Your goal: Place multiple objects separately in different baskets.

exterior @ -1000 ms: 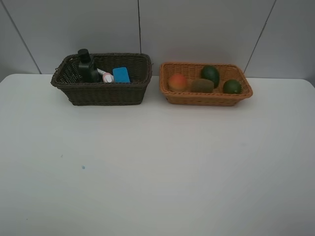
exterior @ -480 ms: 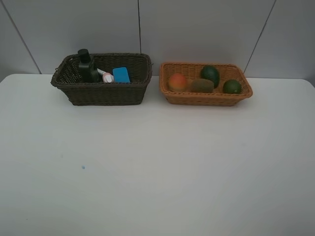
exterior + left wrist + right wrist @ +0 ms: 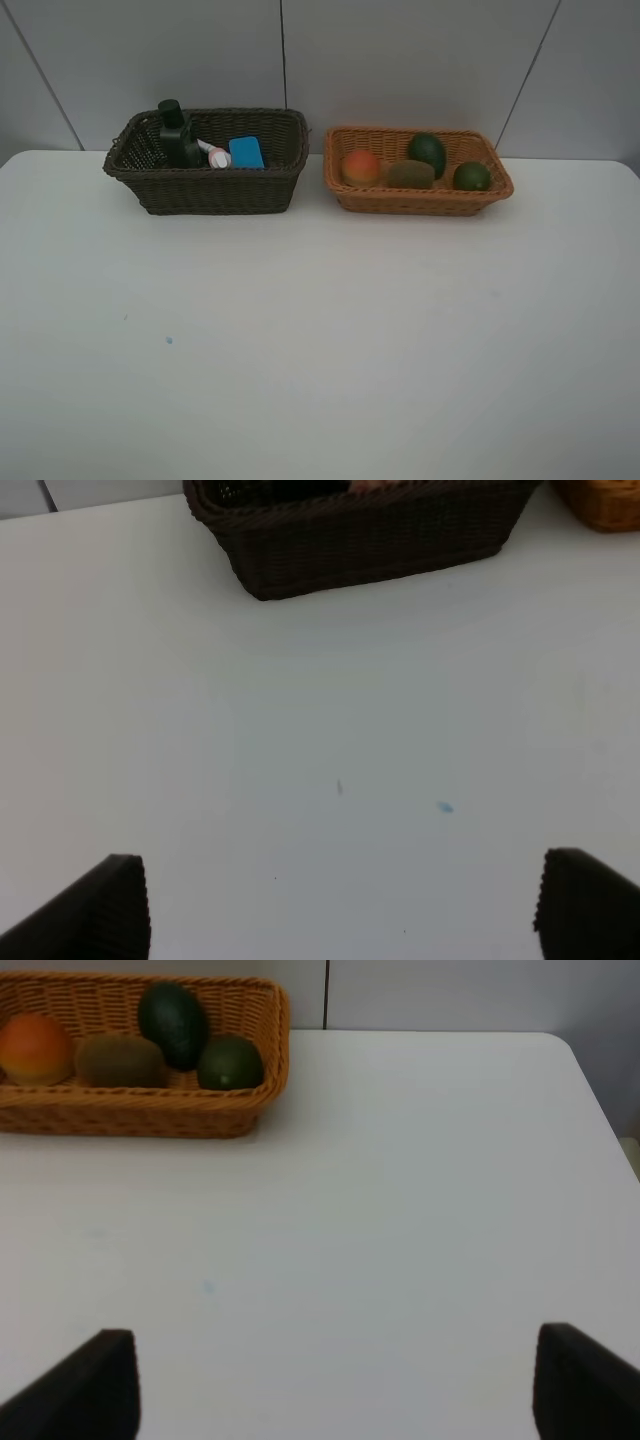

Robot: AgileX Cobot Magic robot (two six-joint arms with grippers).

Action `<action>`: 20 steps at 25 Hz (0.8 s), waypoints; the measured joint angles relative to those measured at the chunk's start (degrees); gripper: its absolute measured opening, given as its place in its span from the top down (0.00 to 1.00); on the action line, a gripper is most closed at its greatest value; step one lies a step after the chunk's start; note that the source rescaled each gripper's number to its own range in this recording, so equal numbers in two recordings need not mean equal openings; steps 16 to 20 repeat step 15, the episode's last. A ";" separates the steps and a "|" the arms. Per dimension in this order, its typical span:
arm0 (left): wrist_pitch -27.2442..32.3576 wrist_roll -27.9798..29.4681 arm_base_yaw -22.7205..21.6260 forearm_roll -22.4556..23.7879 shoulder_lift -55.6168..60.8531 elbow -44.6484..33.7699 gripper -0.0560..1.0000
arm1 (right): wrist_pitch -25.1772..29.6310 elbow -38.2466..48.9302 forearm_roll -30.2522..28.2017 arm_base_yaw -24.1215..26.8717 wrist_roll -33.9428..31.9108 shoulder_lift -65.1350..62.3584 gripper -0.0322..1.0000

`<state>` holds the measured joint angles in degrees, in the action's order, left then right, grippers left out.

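With all 7 items sorted into the 2 baskets (image 3: 205, 190) by the table's (image 3: 320, 330) far edge, nothing left to grasp. Keep left gripper (image 3: 340, 905) and right gripper (image 3: 335, 1380) spread wide, empty, clear.

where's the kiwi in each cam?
Exterior high: kiwi mid tan basket, between the orange fruit and the avocados.
Left wrist: not in view; only a corner of the tan basket shows.
Right wrist: kiwi in the tan basket, beside the orange fruit.
Shared landmark: tan basket.

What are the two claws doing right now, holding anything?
Left gripper: open, fingers wide apart, holding nothing, above the bare white table.
Right gripper: open, empty too.
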<state>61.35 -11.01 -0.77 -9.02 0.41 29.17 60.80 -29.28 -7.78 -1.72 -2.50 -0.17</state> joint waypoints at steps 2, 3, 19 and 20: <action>0.00 0.00 0.00 0.00 0.00 0.00 0.06 | 0.00 0.00 0.00 0.00 0.00 0.00 0.02; 0.00 0.00 0.00 0.00 0.00 0.00 0.06 | 0.00 0.00 0.00 0.00 0.00 0.00 0.02; 0.00 0.00 0.00 0.00 0.00 0.00 0.06 | 0.00 0.00 0.00 0.00 0.00 0.00 0.02; 0.00 0.00 0.00 0.00 0.00 0.00 0.06 | 0.00 0.00 0.00 0.00 0.00 0.00 0.02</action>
